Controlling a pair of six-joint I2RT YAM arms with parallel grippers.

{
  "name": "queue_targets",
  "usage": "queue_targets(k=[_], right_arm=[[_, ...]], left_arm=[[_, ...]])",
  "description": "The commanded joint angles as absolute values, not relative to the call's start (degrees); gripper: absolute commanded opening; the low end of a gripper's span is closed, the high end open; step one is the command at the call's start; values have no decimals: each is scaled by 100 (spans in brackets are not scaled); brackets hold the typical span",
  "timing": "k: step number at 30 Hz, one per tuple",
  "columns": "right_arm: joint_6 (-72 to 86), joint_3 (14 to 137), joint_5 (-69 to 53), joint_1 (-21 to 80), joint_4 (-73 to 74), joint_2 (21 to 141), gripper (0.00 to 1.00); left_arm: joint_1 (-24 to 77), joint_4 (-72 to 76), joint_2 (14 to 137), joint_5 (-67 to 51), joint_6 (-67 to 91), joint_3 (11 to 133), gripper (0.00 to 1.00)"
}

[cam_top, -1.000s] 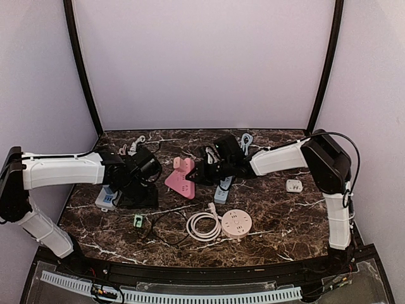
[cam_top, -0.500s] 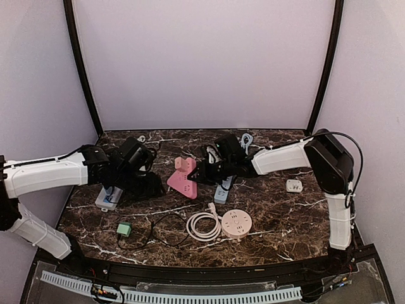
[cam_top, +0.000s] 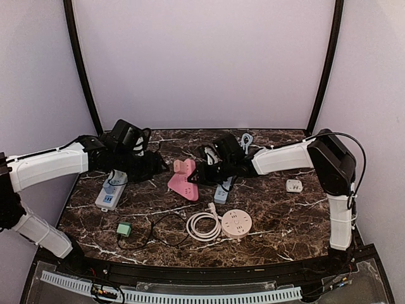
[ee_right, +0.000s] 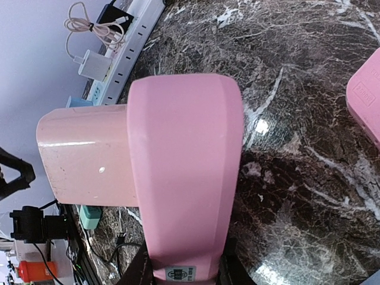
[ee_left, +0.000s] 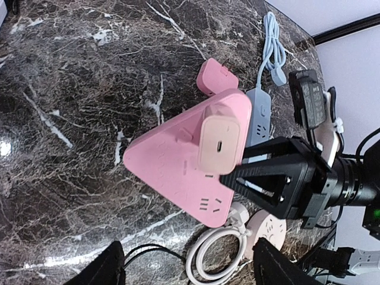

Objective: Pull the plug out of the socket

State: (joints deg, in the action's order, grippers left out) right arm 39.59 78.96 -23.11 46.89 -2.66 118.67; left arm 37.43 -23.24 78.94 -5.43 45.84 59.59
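A pink triangular socket (cam_top: 183,180) is held up above mid-table with a pale pink plug (ee_left: 221,139) seated in its top face. My right gripper (cam_top: 201,175) is shut on the socket's right edge. In the right wrist view the socket (ee_right: 185,178) fills the frame edge-on between the fingers (ee_right: 138,271), and the plug (ee_right: 83,155) sticks out to the left. My left gripper (cam_top: 154,167) is open and empty, left of the socket and apart from it. Its dark fingertips (ee_left: 113,265) frame the bottom of the left wrist view, which also shows the socket (ee_left: 172,163).
A grey-blue power strip (cam_top: 223,188) lies under my right arm. A round socket (cam_top: 236,223) and coiled white cable (cam_top: 202,225) sit in front. A green plug (cam_top: 124,228) with black cable lies front left. A grey strip (cam_top: 109,195) is at left, a white adapter (cam_top: 293,185) at right.
My left arm has drawn back and up, away from the table's front. The green plug and its cable have shifted left. My right gripper still holds the socket.
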Motion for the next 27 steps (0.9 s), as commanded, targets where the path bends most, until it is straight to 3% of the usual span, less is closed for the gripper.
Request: queue_targets(k=[1, 12, 27], right_arm=[[3792, 8066, -2461, 4833, -189, 11602, 0], [3805, 8182, -2725, 4852, -185, 11558, 0], [3813, 8347, -3074, 4853, -229, 11653, 0]], left_arm=[[3546, -1819, 8216, -1086, 4330, 6340, 73], [3463, -1684, 9156, -1308, 4191, 6893, 69], [3437, -1808, 9561, -1369, 4083, 7089, 47]])
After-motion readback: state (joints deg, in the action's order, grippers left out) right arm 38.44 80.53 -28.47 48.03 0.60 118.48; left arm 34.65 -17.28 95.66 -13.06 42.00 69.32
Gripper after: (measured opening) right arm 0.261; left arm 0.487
